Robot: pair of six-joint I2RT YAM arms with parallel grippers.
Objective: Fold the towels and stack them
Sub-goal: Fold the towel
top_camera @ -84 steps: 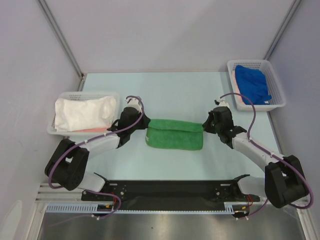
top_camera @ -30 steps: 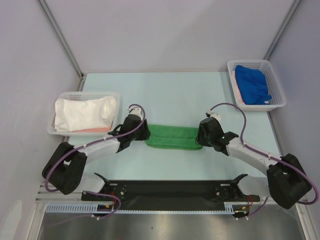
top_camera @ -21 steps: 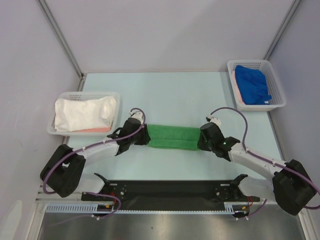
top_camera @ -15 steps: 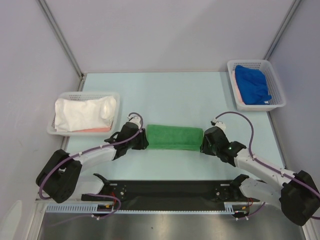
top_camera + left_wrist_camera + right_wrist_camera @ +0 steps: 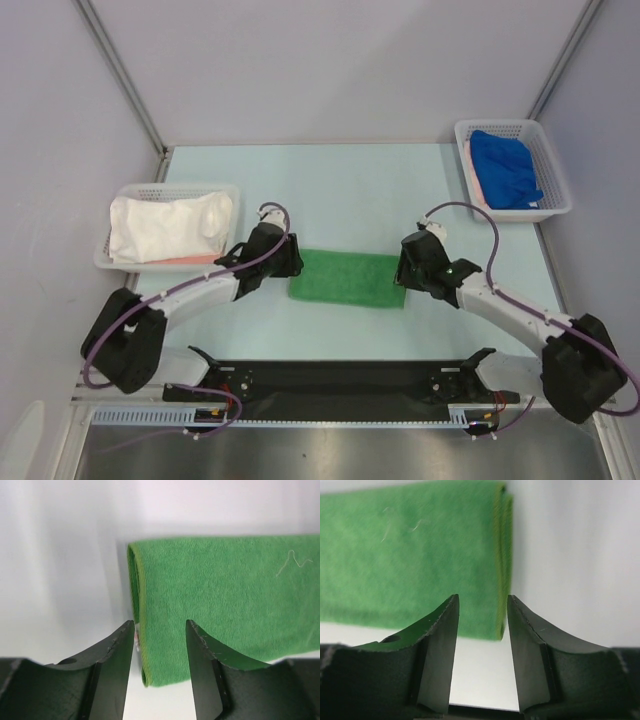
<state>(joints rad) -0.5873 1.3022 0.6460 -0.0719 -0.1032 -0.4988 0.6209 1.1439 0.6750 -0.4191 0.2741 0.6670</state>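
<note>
Green towel (image 5: 347, 279) is seen folded into a flat band on the counter (image 5: 350, 190), midway L to R and nearer the near edge than the far one. L gripper (image 5: 160, 627) is held at the towel's L end, jaws parted approx. halfway, nothing clamped. The folded edge is seen beyond the gap; contact can't be told. R gripper (image 5: 482, 600) is held at the R end, likewise part open and empty. White towel (image 5: 165, 225) is piled in the L basket (image 5: 135, 190) at the L edge, w/ a pink strip (image 5: 190, 259) shown beneath it. Blue towel (image 5: 505, 168) is heaped in the R basket (image 5: 545, 140) at the far R corner. Bare counter is seen behind the green towel up to the far edge, and btwn the baskets.
</note>
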